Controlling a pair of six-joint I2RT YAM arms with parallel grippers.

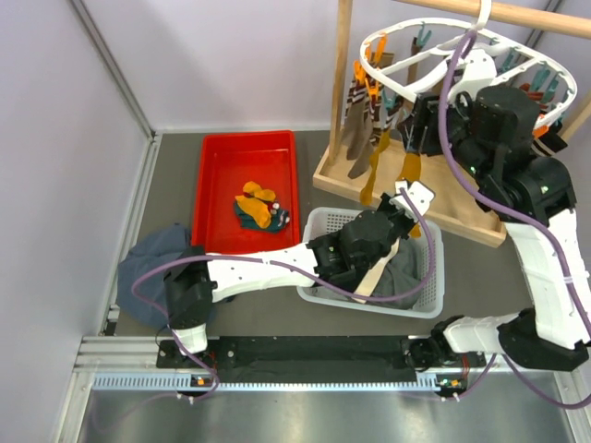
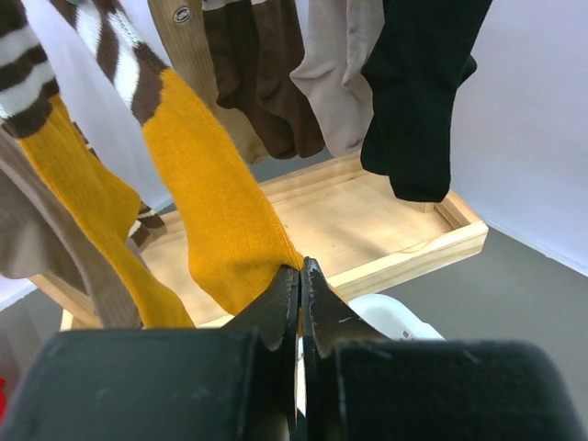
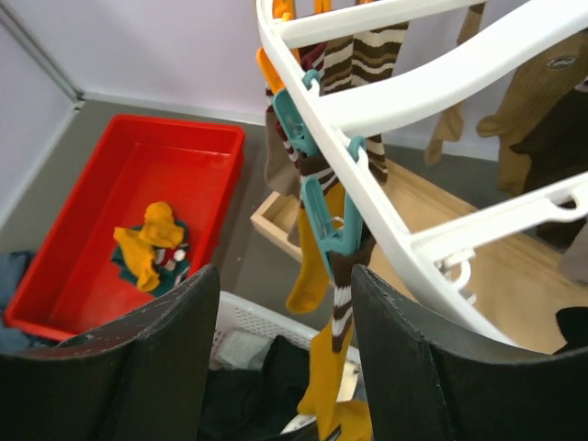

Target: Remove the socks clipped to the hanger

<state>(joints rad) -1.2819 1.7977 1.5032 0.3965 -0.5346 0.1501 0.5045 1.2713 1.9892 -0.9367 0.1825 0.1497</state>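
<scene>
Grey tabletop under pale walls, from above: the hanger hangs on a wooden pole at upper right, socks clipped round its rim; the left gripper meets the toe of a mustard sock; the right gripper sits at the rim. Left wrist: fingers pressed together, pinching that toe. Right wrist: fingers apart and empty; a teal clip holding a striped sock lies just beyond the gap.

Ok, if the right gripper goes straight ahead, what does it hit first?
Probably the teal clip on the rim of the hanger, holding the brown-white striped sock, though depth is unclear.
</scene>
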